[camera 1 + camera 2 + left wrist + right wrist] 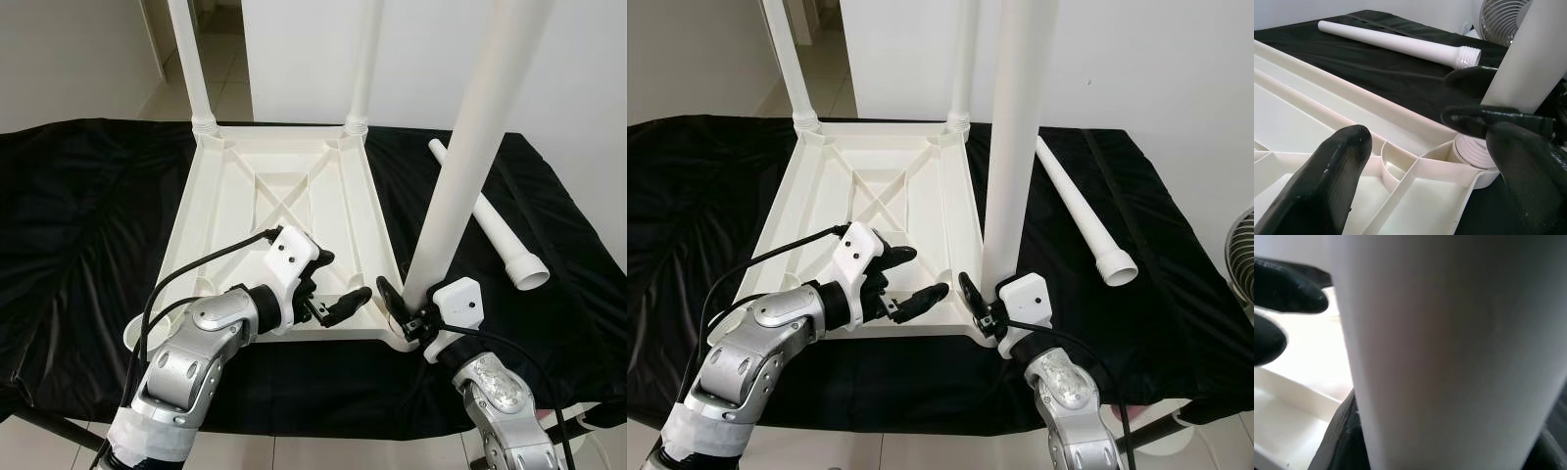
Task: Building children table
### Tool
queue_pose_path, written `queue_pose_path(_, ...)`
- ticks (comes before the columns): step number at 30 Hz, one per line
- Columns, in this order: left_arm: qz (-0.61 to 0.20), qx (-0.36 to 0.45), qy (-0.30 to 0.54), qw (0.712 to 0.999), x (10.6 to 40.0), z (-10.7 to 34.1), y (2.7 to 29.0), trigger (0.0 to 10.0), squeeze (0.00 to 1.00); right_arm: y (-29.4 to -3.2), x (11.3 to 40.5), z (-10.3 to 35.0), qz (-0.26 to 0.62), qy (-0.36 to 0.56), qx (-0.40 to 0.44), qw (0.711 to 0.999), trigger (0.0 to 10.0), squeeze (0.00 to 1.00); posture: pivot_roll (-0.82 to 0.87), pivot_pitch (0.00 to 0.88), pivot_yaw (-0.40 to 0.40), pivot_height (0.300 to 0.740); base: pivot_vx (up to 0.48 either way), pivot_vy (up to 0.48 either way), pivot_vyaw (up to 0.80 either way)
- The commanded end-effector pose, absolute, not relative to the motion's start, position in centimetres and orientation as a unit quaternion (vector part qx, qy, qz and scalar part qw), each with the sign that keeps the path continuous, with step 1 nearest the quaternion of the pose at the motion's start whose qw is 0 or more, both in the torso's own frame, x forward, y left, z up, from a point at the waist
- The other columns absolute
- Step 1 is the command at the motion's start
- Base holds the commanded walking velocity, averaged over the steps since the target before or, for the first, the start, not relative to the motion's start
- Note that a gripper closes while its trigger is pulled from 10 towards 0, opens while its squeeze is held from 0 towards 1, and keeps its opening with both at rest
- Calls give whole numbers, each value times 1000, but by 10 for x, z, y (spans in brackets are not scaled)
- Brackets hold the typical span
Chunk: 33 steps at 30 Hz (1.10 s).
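A white plastic table top lies upside down on a black cloth. Two white legs stand upright in its far corners. A third leg stands in the near right corner socket. My right gripper is shut on it just above its threaded base. My left gripper hovers open over the top's near edge, just left of that corner, holding nothing. A fourth leg lies loose on the cloth to the right. The held leg stands close in front of the right wrist camera.
The black cloth covers the whole work surface, with its front edge near my arms. A fan stands off the right side. A tiled floor and a doorway lie behind the far edge.
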<state>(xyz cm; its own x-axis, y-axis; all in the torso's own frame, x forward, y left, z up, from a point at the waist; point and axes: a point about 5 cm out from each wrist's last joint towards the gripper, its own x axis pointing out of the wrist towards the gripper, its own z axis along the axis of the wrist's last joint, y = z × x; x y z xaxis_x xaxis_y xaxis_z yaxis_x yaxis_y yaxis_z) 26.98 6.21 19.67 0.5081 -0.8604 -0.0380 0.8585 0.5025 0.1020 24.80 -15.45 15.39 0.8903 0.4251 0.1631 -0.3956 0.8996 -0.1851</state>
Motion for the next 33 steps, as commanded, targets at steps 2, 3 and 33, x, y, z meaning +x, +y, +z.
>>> queue_pose_path(2, -469, 53, -6, 881, 271, 197, 66, 10000, 0, -157, 247, 133, 210, -40, -40, 976, 10000, 0, -19, 117, 44, 740, 0, 0, 0)
queue_pose_path(3, -468, 53, -6, 882, 271, 198, 66, 10000, 0, -159, 250, 132, 199, -33, -11, 979, 10000, 0, -19, 118, 45, 740, 0, 0, 0)
queue_pose_path(33, -459, 50, -11, 887, 271, 205, 67, 10000, 0, -152, 241, 125, 155, -39, -66, 985, 10000, 0, -24, 125, 39, 740, 0, 0, 0)
